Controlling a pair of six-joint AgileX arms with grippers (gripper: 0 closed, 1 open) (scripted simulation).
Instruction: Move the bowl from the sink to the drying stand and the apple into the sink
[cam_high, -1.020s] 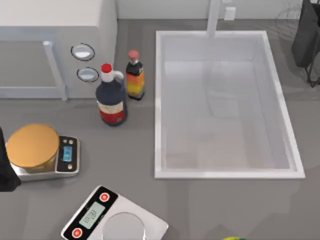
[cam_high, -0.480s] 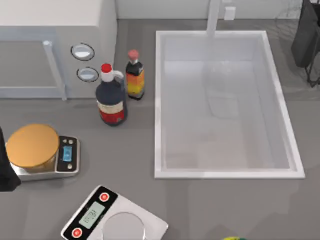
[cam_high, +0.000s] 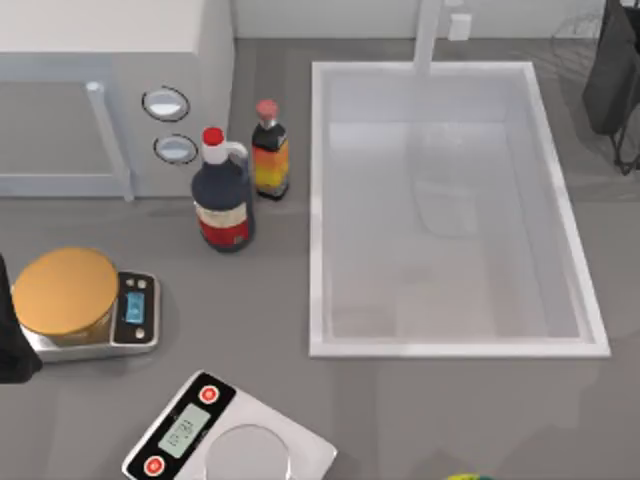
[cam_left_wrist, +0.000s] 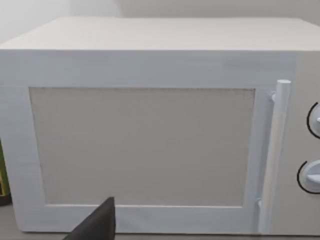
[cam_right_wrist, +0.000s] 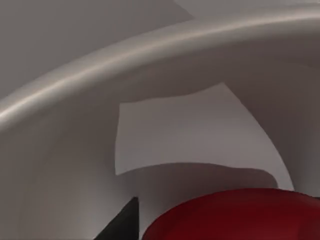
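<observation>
Sink (cam_high: 445, 348) seen beside two bottles (cam_high: 268, 150) | apple (cam_right_wrist: 235, 217) viewed close at right wrist | finger state of both grippers cannot be told

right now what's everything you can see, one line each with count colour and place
sink: 1, white, top view's right half, faucet at its far edge
microwave: 1, white, far left corner, two round dials
dark bottle: 1, red cap, between microwave and sink
small bottle: 1, red cap, orange-yellow label, beside the dark bottle
orange-topped container: 1, on a silver scale at the left edge
second scale: 1, white with red buttons, near edge
yellow-green thing: 1, near edge, mostly cut off
apple: 1, red, close to the right wrist camera, inside a pale curved wall
left arm: dark, left edge
drying stand: dark, far right corner
</observation>
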